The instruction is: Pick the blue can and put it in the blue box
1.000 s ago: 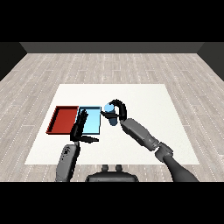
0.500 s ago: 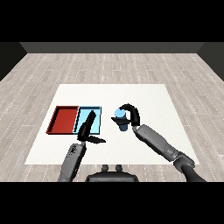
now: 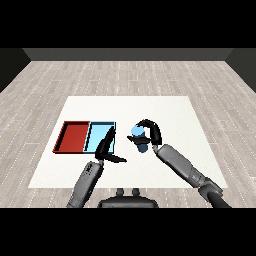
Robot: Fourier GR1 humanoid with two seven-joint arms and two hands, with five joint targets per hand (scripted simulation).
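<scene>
Red tray (image 3: 74, 137) left of centre, blue tray (image 3: 95, 135) adjoining on its right; left hand (image 3: 106, 150) over blue tray's near right edge, fingers straight, holding nothing; blue can (image 3: 138, 138) just right of centre, upright, right hand (image 3: 151, 134) curled round it; blue tray lies left of can

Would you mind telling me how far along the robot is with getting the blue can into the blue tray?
Done: the right robot hand has curled round the small blue cylindrical can, so the pick looks made. In hand: the can sits to the right of the shallow light blue tray, not over it. Left: carrying it across and setting it inside. The left robot hand, fingers straight, overlaps that tray's near edge; the red tray plays no part.
</scene>
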